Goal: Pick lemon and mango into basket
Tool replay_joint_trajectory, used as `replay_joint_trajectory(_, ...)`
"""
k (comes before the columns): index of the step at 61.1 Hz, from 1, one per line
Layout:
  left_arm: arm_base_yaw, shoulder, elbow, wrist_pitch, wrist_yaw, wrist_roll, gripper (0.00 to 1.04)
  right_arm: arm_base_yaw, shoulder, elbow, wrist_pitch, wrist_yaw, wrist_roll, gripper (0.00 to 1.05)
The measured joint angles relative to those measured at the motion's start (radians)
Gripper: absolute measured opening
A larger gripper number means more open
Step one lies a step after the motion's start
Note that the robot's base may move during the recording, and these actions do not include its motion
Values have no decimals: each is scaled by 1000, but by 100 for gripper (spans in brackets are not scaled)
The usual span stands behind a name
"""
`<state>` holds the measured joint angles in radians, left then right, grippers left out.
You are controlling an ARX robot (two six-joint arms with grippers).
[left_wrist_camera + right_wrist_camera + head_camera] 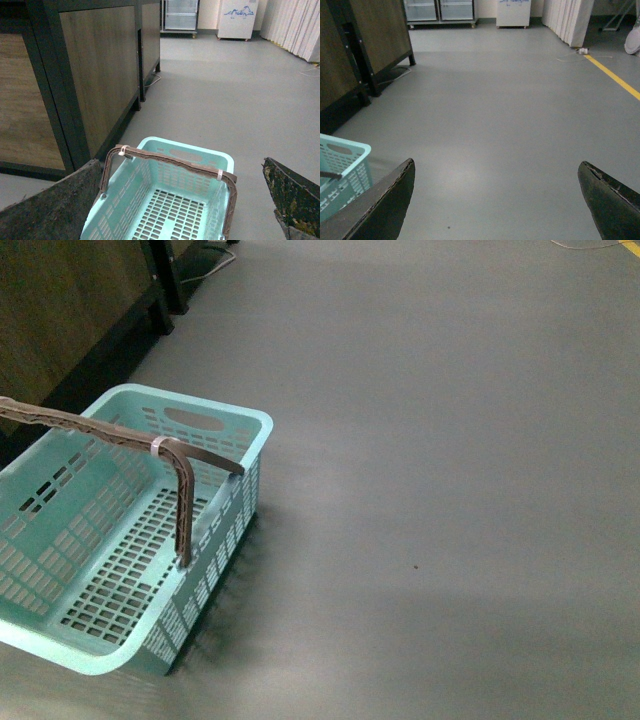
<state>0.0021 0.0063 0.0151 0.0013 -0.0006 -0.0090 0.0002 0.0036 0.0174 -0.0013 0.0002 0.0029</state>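
Closest, at the low left of the front view, stands the large pale teal plastic rectangular basket (215,575), its walls and floor cut with slots and an oval cut-out in the far end. Its grey-brown hinged handle (182,505) stands raised across it, with a small white band (158,447) at the bend. Behind the basket is a wood-panelled cabinet with a dark frame (60,310). No arm shows in this view.

The left gripper (180,164) hangs above the basket, looking forward and down along it. Its dark, worn, rough-faced fingers (55,205) are spread wide and have hold of nothing.

The right gripper (496,167) is level over the smooth grey floor (495,100), close beside the basket's corner. Its jaws are equally wide, with nothing between them. Far off stands a white box (513,12) with blue writing too small to read. A yellow line (615,77) crosses the floor.
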Motion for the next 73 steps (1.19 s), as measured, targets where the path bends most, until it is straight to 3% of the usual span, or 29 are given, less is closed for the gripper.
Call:
replay_joint_trajectory(27, -3, 3, 2, -6, -10, -5, 98, 0, 0, 0, 0, 0, 0, 96)
replay_joint_trajectory(32, -55, 121, 81, -212, -157, -188, 98, 0, 0, 0, 0, 0, 0, 96)
replay_joint_trajectory(36, -40, 249, 113, -257, -132, -383, 98, 0, 0, 0, 0, 0, 0, 96)
replay_joint_trajectory(43, 57, 420, 138, -126, -10, -599, 98, 0, 0, 0, 0, 0, 0, 96)
replay_joint_trajectory(53, 239, 906, 230, 226, 110, -856, 98, 0, 0, 0, 0, 0, 0, 96)
replay_joint_trajectory(62, 256, 1320, 332, 449, 112, -999, 98, 0, 0, 0, 0, 0, 0, 96)
replay_joint_trajectory(73, 228, 1701, 505, 534, 89, -1074, 98, 0, 0, 0, 0, 0, 0, 96)
